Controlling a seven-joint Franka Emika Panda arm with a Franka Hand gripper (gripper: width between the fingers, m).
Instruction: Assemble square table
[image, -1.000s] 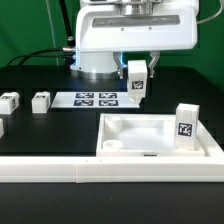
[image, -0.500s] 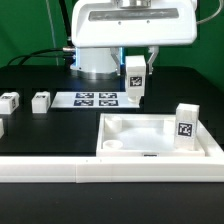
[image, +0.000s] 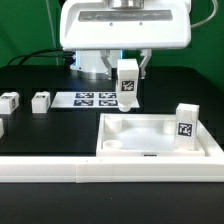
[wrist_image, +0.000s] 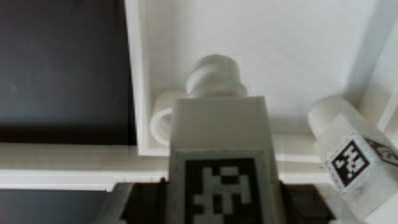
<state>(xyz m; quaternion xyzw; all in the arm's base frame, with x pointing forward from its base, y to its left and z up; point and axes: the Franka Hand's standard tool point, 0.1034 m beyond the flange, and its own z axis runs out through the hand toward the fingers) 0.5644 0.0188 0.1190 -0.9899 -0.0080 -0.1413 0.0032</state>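
Note:
The square table top (image: 160, 139) is a white slab with a raised rim, lying at the exterior view's right against the long white rail. One tagged leg (image: 185, 127) stands upright in its near right corner. My gripper (image: 127, 72) is shut on another tagged white leg (image: 127, 87) and holds it upright above the slab's back left corner. In the wrist view the held leg (wrist_image: 217, 150) fills the middle, with the slab's rim (wrist_image: 178, 40) and a round corner socket (wrist_image: 212, 75) beyond it, and the standing leg (wrist_image: 356, 145) beside it.
Two loose tagged legs (image: 40, 101) (image: 9, 101) lie at the exterior view's left, a third (image: 2, 127) at the left edge. The marker board (image: 90, 99) lies behind the slab. The long white rail (image: 60, 170) runs along the front.
My gripper has moved toward the exterior view's left with the leg, from beside the marker board's right end to above the slab's back left corner.

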